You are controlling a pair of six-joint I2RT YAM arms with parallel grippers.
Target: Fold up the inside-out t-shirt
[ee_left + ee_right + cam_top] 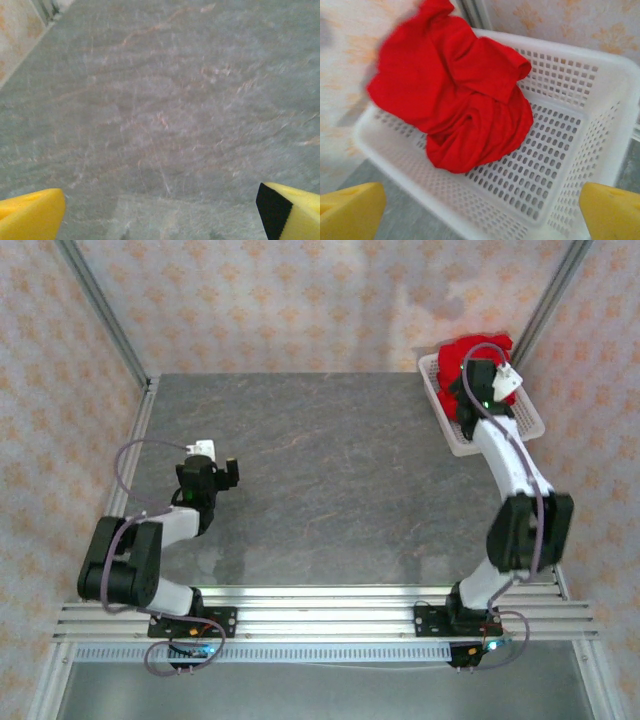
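T-shirt [470,100] crumpled in basket [580,52] | just ahead of R hand [480,210] | not touching

Grey table [330,480], white basket [530,418] at far-right corner

My left arm [150,540] sits folded low at about eight o'clock, elbow drawn back. My left gripper [160,212] angles downward, yellow fingers [30,215] spread wide, holding nothing. My right arm [510,470] stretches out toward one o'clock; my right gripper [480,210] tilts down, jaws wide apart, empty.
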